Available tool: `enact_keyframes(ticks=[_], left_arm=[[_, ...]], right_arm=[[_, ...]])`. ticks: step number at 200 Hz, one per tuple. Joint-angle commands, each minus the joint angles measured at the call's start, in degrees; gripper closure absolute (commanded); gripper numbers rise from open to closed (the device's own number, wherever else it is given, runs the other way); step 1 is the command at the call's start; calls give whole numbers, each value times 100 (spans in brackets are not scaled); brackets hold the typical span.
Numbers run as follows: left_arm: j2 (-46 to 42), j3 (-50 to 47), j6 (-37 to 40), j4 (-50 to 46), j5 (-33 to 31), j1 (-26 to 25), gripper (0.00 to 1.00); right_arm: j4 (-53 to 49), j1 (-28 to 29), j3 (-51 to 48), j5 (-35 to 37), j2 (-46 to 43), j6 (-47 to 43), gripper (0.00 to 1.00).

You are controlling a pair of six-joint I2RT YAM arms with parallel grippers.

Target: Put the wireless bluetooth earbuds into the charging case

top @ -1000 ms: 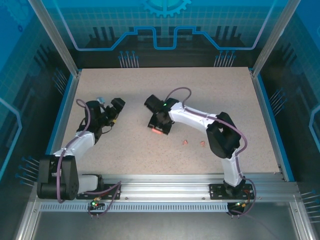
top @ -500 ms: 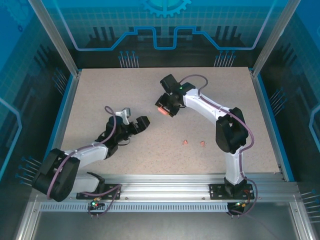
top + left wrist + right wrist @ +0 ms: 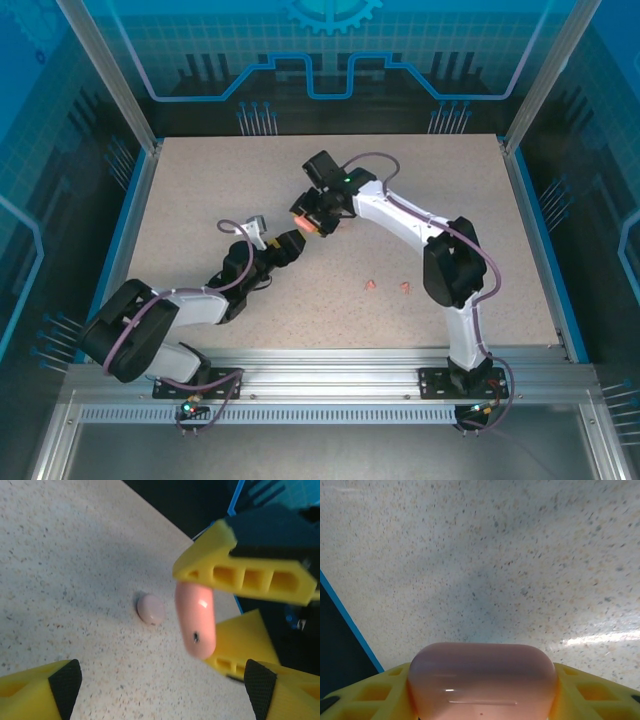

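The wireless bluetooth earbuds (image 3: 370,284) I can see are 2 tiny pink bits lying side by side on the table (image 3: 200,180), right of the middle and near the front. The right gripper (image 3: 308,220) squeezes a pink case (image 3: 196,620) between its yellow fingers. The left gripper (image 3: 273,236) sits just near-left of it, jaws wide apart, holding nothing. A small pale pink lump (image 3: 151,609) lies on the table beside the case.
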Motion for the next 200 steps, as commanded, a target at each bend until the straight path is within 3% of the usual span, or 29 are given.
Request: enact_keyframes(ticks=[1, 61, 200], left_arm=[[123, 101, 71, 407, -334, -32, 18], [299, 169, 37, 612, -497, -37, 36], [449, 295, 28, 620, -529, -30, 65]], right_arm=[[13, 140, 210, -137, 110, 208, 60], [54, 317, 147, -148, 35, 270, 60], [222, 398, 48, -250, -57, 334, 60]])
